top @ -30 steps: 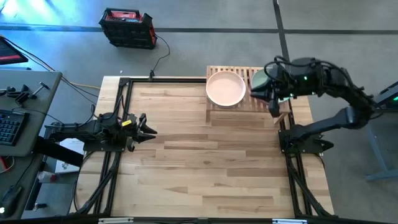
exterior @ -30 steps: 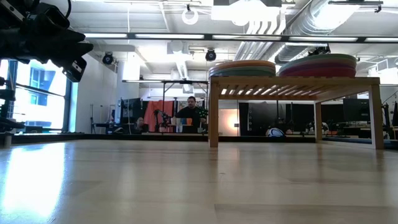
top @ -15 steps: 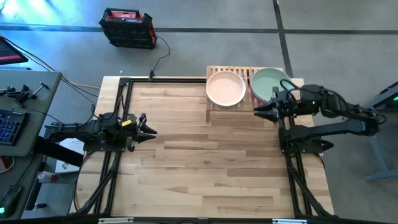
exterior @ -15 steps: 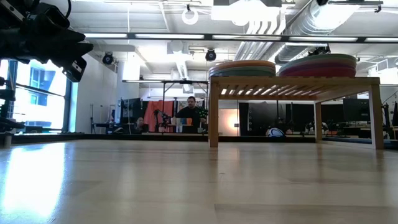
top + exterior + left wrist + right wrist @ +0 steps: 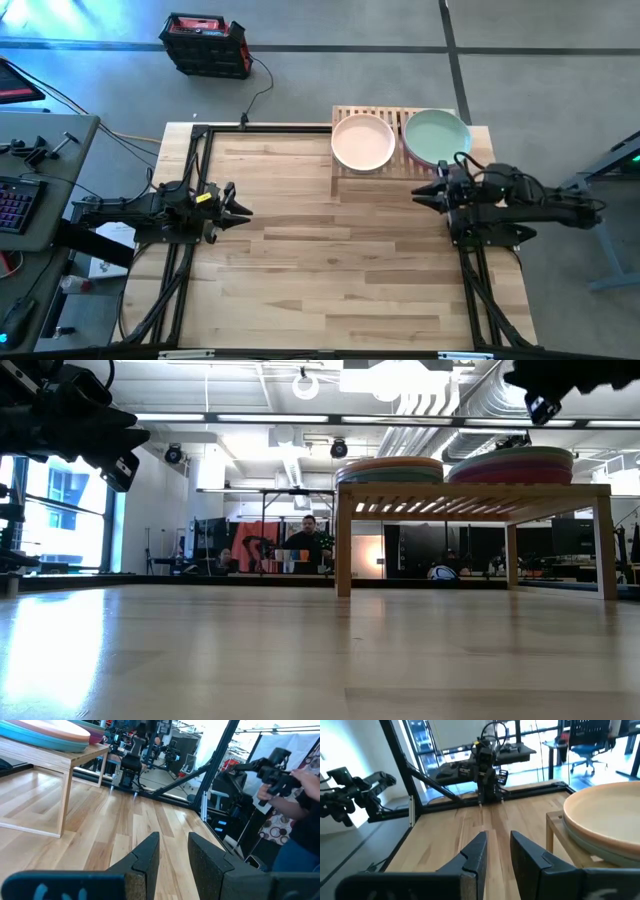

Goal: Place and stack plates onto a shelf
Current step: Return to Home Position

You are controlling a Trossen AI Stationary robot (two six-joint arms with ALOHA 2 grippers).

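The shelf [image 5: 400, 150] of light wooden slats stands at the table's far edge, right of centre. It carries two stacks of plates: one topped by a cream-pink plate [image 5: 363, 142] and one topped by a sage plate [image 5: 436, 136]. In the low view the two stacks [image 5: 390, 468] [image 5: 512, 464] rest on the shelf's top slats [image 5: 475, 495]. My right gripper [image 5: 420, 194] hovers near the table's right edge, just nearer than the shelf, slightly open and empty. My left gripper [image 5: 240, 205] waits at the table's left side, slightly open and empty.
Bare butcher-block tabletop [image 5: 330, 270] spreads in front of the shelf between both arms. Black frame rails [image 5: 195, 180] run along the table's sides. A person [image 5: 300, 795] holding a device stands beyond the table; another person [image 5: 305, 540] sits far behind.
My right gripper has drawn back from above the sage stack toward the table's near edge and come down beside the shelf's front right corner. The sage plate, earlier covered by the arm, lies in full view on the right stack. The left arm has kept still.
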